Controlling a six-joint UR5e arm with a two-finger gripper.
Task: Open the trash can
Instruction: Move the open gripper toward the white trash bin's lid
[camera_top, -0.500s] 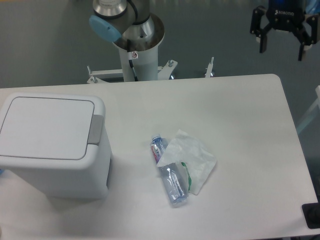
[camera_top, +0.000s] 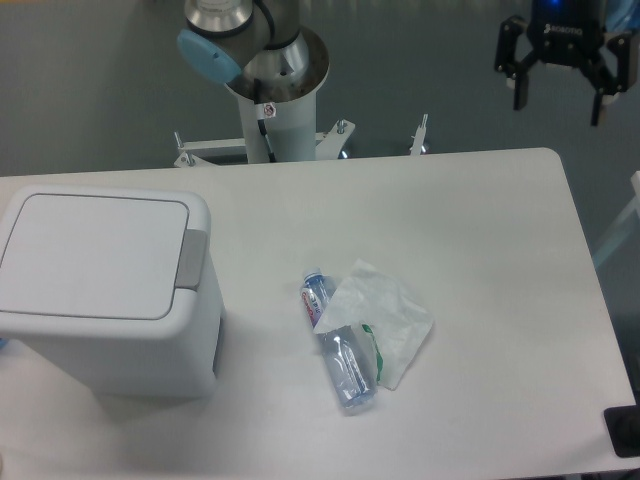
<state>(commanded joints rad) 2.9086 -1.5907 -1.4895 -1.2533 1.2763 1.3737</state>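
Observation:
The trash can (camera_top: 105, 290) is a large boxy white bin at the left of the table. Its flat white lid (camera_top: 90, 255) lies shut, with a grey push-button (camera_top: 192, 259) at its right edge. My gripper (camera_top: 559, 100) hangs high at the top right, beyond the table's far edge, far from the can. Its two black fingers (camera_top: 521, 88) are spread apart and hold nothing.
A crushed clear plastic bottle (camera_top: 338, 352) and a crumpled clear plastic wrapper (camera_top: 385, 323) lie in the middle of the white table (camera_top: 480, 230). The arm's base column (camera_top: 275, 110) stands behind the far edge. A black object (camera_top: 625, 432) sits at the bottom right corner.
My gripper has barely moved. The trash can, bottle and wrapper have not moved.

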